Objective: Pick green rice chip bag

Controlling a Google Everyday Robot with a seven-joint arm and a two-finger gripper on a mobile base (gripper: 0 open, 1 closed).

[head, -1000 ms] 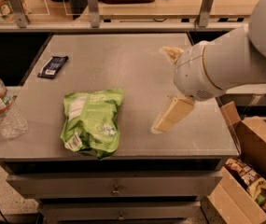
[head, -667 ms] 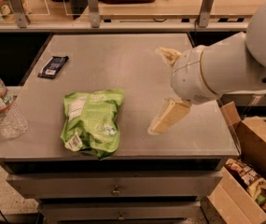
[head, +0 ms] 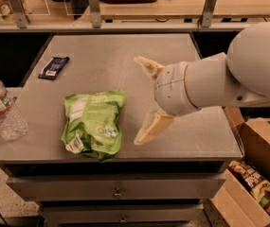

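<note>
The green rice chip bag [head: 94, 123] is a crinkly lime-green pouch with white label patches. It lies flat near the front edge of the grey table [head: 111, 60], left of centre. My gripper [head: 142, 103] hangs over the table just right of the bag, a short gap away. It is open and empty, with one tan finger [head: 148, 66] pointing toward the back and the other [head: 152, 127] toward the front. The big white arm reaches in from the right.
A small dark flat wrapper [head: 53, 67] lies at the table's back left. A clear plastic water bottle [head: 2, 109] stands at the left edge. A cardboard box with snacks [head: 253, 183] sits on the floor at the right. Drawers run below the tabletop.
My gripper and arm have moved left across the table, closing toward the green bag. The bag, wrapper and bottle have not moved.
</note>
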